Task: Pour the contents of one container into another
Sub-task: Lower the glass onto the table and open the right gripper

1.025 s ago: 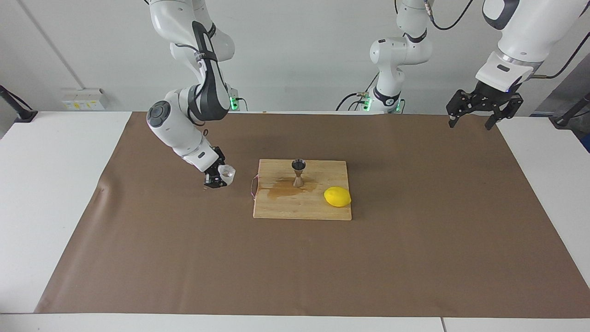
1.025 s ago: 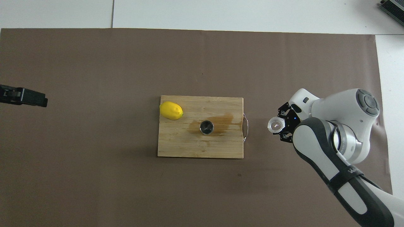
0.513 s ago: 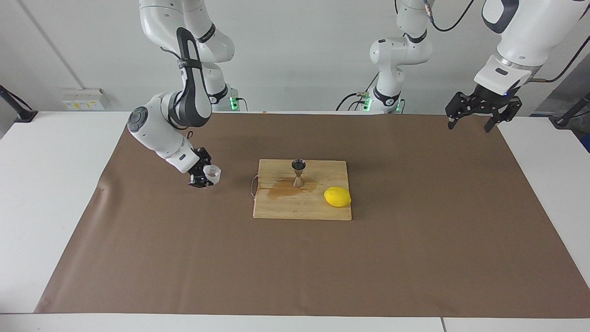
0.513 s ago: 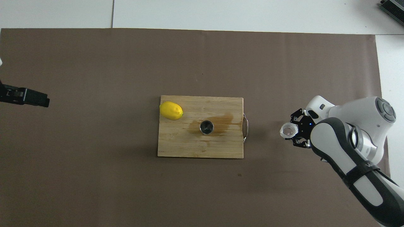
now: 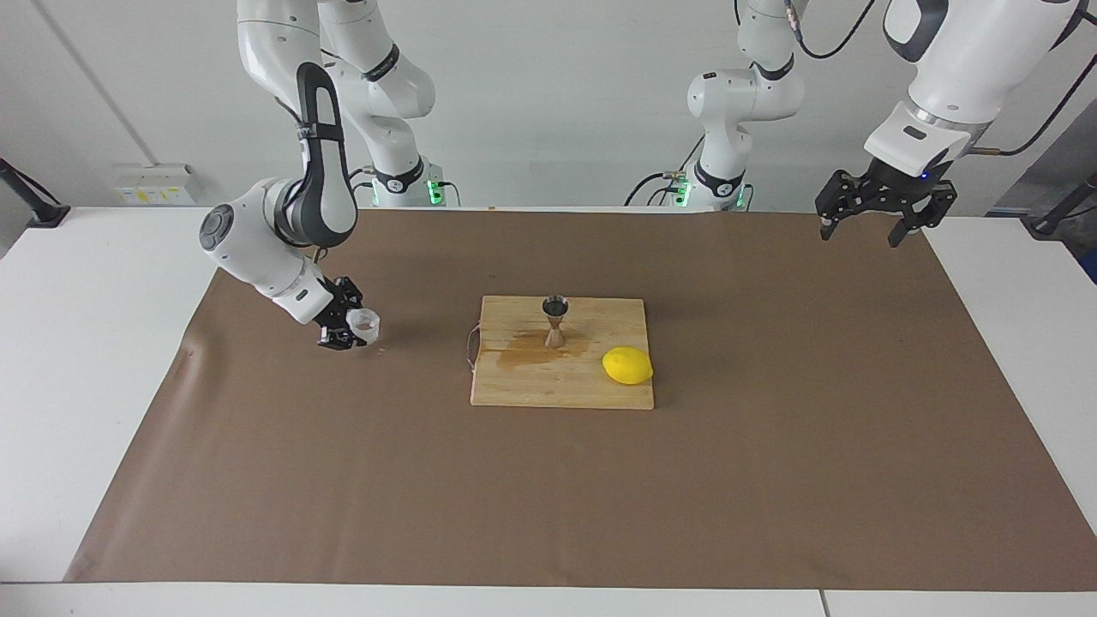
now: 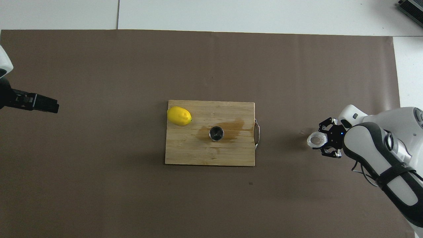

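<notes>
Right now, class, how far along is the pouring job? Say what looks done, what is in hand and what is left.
Done: a wet stain lies on the board around the upright jigger, so pouring seems over. In hand: the right gripper holds the cup over the brown mat, away from the board. Left: setting the cup down. The left gripper waits, open.

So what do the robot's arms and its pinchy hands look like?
Both arms are made of glossy white rounded shells joined by dark grey bands, with round grey caps on the joints. The right gripper and the left gripper are black skeleton-like claws with thin linked fingers, each on a white wrist block. Black cables loop along the upper arms, and small green lights glow at the bases.
</notes>
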